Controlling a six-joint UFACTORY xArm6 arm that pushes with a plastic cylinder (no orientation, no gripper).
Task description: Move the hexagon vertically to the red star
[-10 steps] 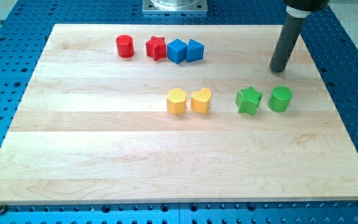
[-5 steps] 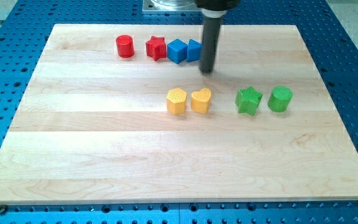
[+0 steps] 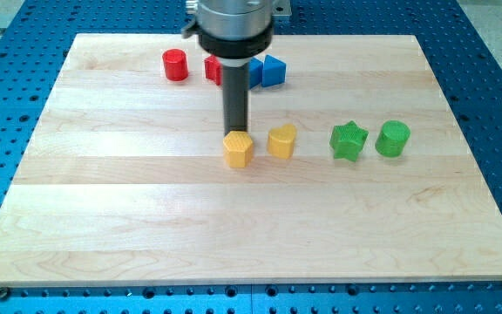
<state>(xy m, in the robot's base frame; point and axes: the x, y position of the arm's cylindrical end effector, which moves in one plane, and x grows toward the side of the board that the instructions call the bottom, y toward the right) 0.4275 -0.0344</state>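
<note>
My tip (image 3: 236,133) touches the top side of the yellow hexagon (image 3: 238,149) near the middle of the bench (image 3: 103,218). The red star (image 3: 213,68), half hidden behind the rod, sits near the top edge. No jaws are visible.

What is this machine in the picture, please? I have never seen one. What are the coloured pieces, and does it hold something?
It is a robot arm seen by one camera looking down on a wooden board. The arm has no hand and holds nothing: it ends in a dark rod. My tip touches the upper edge of the yellow hexagon, which it pushes by sliding. Right of it lies a yellow heart, then a green star and a green cylinder. Near the view's top are a red cylinder, a red star and a blue block, both partly hidden behind the rod.
</note>
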